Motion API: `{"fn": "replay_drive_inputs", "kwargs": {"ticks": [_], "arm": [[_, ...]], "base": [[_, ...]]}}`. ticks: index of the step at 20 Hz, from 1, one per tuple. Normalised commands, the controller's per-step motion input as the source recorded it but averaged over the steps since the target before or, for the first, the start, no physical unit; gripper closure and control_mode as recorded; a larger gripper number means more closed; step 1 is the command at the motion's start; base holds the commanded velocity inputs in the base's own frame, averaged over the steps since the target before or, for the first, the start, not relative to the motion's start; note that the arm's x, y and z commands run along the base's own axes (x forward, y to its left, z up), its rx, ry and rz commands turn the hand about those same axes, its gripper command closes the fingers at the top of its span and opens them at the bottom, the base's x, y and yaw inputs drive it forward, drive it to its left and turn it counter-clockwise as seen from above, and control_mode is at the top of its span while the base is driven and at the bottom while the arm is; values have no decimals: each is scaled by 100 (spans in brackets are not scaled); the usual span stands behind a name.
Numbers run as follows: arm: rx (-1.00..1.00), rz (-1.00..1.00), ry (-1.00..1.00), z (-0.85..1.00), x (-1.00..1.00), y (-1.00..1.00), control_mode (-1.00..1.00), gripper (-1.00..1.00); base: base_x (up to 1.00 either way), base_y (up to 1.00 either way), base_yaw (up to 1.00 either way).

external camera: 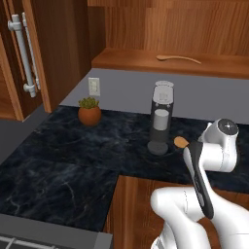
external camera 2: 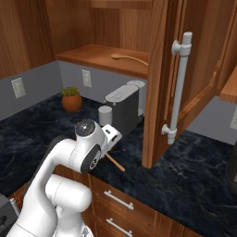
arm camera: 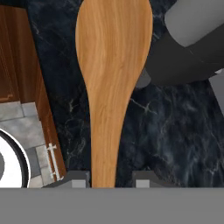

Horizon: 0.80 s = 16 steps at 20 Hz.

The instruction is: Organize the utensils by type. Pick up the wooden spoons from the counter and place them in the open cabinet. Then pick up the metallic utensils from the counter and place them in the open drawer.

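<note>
Above the black counter (external camera: 58, 160), the jaws (arm camera: 112, 181) stand partly closed, gripping a wooden spoon (arm camera: 113, 83) by its handle.

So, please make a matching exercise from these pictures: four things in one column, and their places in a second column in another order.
Things:
1. wooden spoon on the shelf
2. wooden spoon near the tool
3. potted plant
4. coffee machine

Places:
A. on the counter, below the wall socket
B. between the tool's fingertips, above the counter
C. on the shelf of the open cabinet
D. on the counter, right of the potted plant

Pairs: 1-C, 2-B, 3-A, 4-D
</note>
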Motion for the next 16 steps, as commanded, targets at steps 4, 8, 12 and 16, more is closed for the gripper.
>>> {"fn": "replay_drive_inputs", "kwargs": {"ticks": [4,8,12,16], "arm": [[0,0,0,0,0,0,100,100],[0,0,0,0,0,0,100,100],[0,-2,-8,28,-1,0,-100,100],[-6,1,-36,48,-14,-7,-100,100]], "base": [[0,-5,0],[0,0,0],[0,0,0],[0,0,0]]}}
